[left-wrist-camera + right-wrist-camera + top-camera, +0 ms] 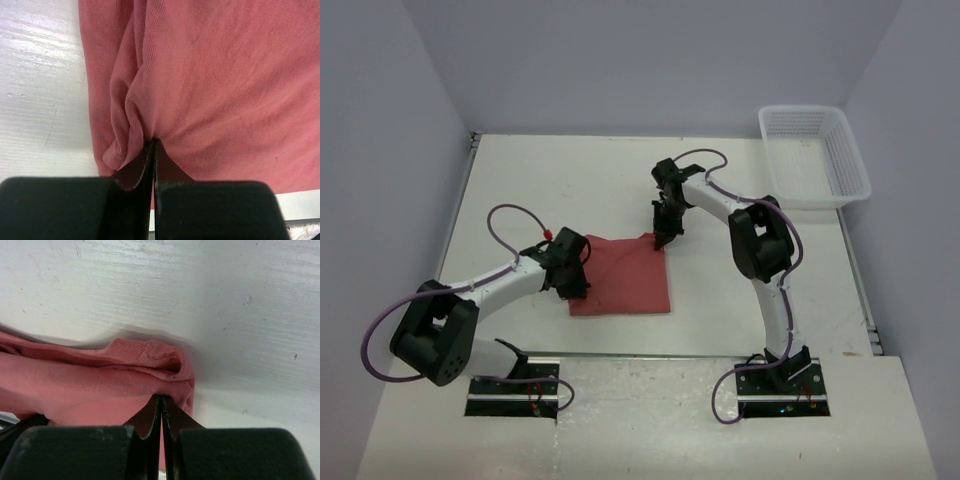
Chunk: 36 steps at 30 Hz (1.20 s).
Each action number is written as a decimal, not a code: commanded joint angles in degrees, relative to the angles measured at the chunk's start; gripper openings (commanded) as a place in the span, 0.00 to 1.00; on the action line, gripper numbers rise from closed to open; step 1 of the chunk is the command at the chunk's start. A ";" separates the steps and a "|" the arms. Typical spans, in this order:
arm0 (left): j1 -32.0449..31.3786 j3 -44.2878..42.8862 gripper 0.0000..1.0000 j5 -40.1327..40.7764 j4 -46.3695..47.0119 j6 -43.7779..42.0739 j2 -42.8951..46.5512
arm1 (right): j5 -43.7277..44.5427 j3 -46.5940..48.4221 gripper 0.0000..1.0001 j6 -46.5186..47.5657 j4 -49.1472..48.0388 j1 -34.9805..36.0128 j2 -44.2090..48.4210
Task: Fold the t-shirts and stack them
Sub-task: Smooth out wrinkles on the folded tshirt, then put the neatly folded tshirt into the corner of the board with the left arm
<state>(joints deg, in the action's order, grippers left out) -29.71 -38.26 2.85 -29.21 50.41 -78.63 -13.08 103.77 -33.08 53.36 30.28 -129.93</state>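
A brick-red t-shirt (625,278) lies folded into a rough rectangle at the middle of the white table. My left gripper (578,287) is at its left edge, shut on a pinch of the cloth (150,125), which bunches into folds above the jaws. My right gripper (661,240) is at the shirt's far right corner, shut on a folded edge of the t-shirt (150,370) near the table top. In both wrist views the jaws stand pressed together with red fabric between them.
A white plastic mesh basket (815,160) stands at the far right corner of the table (570,180). Grey walls close in the back and sides. The arm bases sit at the near edge.
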 commanded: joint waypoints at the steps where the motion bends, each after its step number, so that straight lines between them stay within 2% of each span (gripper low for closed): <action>1: -0.78 2.67 0.00 1.27 -2.77 0.65 -1.36 | -0.89 0.39 0.00 1.00 1.05 -0.23 -0.42; 4: -1.48 0.30 0.00 3.38 -5.14 0.74 2.58 | -1.86 -0.14 0.00 1.17 0.25 -0.22 -0.50; 10: -2.45 -8.13 0.00 13.83 -12.79 1.88 11.56 | 0.34 -1.02 0.00 3.98 -0.98 -0.31 2.39; 14: -2.54 -14.89 0.00 19.54 -19.02 2.32 10.26 | 1.56 -0.06 0.00 5.74 -1.07 -0.31 5.21; 17: -2.45 -17.54 0.00 20.26 -20.62 2.50 7.71 | 1.30 1.52 0.00 6.98 -0.20 -0.22 7.14; 24: -2.02 -20.27 0.10 19.12 -19.48 -0.66 3.40 | -0.97 -0.93 0.21 8.30 0.34 0.04 17.06; 25: -1.67 -20.97 0.12 16.95 -18.70 -2.49 3.13 | -1.85 -2.41 0.21 8.30 0.08 0.13 19.69; 29: 1.06 -20.19 0.46 9.03 -14.57 -7.17 4.71 | -4.15 -9.51 0.34 8.21 -2.81 0.66 27.61; 33: 9.73 -15.54 0.64 -2.03 -10.00 -10.24 9.01 | -3.71 -16.04 0.36 8.30 -4.05 0.74 34.38; 34: 11.16 -13.96 0.67 -5.45 -9.03 -11.38 9.02 | -3.79 -18.57 0.36 8.30 -4.93 0.74 37.00; 36: 13.00 -12.81 0.68 -6.80 -8.23 -12.44 8.32 | -4.14 -20.70 0.36 7.95 -5.55 0.83 39.48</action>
<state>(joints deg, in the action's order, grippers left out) -19.38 -53.28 4.27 -41.19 42.11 -70.74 -16.03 86.54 -25.65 49.63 31.03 -93.82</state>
